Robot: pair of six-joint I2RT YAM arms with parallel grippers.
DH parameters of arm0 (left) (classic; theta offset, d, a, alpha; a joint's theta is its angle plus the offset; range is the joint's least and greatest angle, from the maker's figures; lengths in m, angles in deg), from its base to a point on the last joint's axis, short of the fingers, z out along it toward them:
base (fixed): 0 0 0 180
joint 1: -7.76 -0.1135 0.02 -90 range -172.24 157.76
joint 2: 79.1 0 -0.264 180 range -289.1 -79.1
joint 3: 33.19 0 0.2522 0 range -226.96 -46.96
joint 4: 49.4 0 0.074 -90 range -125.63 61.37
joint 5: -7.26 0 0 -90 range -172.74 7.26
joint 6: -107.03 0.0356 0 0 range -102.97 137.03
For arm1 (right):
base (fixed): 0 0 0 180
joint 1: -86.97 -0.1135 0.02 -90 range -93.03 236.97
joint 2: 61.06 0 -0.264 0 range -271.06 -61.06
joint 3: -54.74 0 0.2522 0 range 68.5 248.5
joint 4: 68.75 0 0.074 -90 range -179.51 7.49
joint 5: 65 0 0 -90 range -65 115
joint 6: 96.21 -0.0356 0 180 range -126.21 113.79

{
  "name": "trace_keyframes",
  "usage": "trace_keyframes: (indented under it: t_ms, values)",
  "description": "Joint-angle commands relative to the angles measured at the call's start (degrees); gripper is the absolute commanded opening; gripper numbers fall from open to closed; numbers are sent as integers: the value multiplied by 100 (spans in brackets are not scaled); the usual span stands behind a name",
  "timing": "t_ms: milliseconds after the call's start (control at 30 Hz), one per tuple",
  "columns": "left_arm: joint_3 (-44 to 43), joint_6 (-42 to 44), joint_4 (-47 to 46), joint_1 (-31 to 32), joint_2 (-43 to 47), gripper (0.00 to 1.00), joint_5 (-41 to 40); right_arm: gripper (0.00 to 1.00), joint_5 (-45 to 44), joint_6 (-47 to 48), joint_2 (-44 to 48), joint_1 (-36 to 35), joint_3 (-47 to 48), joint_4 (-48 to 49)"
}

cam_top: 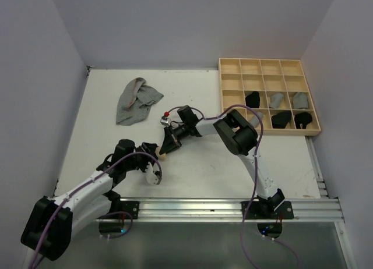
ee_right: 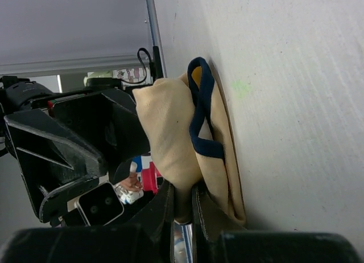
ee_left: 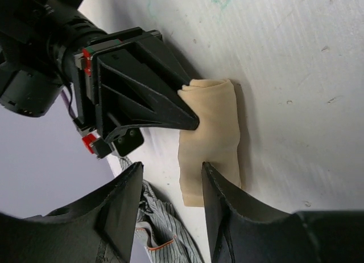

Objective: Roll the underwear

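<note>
Tan underwear [ee_left: 211, 132] lies as a narrow folded strip on the counter [ee_left: 296, 58], front centre between the 2 arms. The right gripper [ee_right: 185, 193] is clamped on 1 end of it. The left gripper [ee_left: 170, 172] stands with its jaws apart at the other end and grips nothing.

Progress, as you can judge it: this piece is folded and curled at 1 end, so the roll is not finished. About 6 bundles sit in the wooden tray [cam_top: 232, 67]; 1 is half hidden by the right arm. The grey garment [cam_top: 137, 100] lies loose at the back of the counter, untouched.

Obstruction: both grippers meet nose to nose over the strip, leaving you little room.
</note>
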Motion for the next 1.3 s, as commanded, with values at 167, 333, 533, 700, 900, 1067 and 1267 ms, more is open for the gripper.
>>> trace_keyframes:
  t_ms: [167, 333, 533, 700, 900, 1067, 1267]
  values:
    - [-342, 96, 483, 29, -476, 49, 275, 0, -1110, 943, -930, -16, -336, -916]
    - [-175, 166, 406, 38, -721, 47, 100, 0, -1110, 987, -930, -24, -319, -979]
    - [-245, 79, 247, 20, -1293, 44, -120, 0, -1110, 1075, -939, -24, -292, -1102]
    - [-578, -53, 598, 11, -1609, 30, -129, 0, -1145, 1251, -921, -24, -248, -1286]
    - [-1176, 130, 2345, 20, -1846, 8, 91, 21, -1610, 1787, -535, 28, -47, -2067]
    - [-1501, 35, 3287, 29, -2040, 2, -23, 40, -1971, 2024, -87, 247, 314, -2613]
    - [-1966, -438, 3980, 29, -2506, 1, -23, 50, -2384, 2007, 510, 712, 517, -2860]
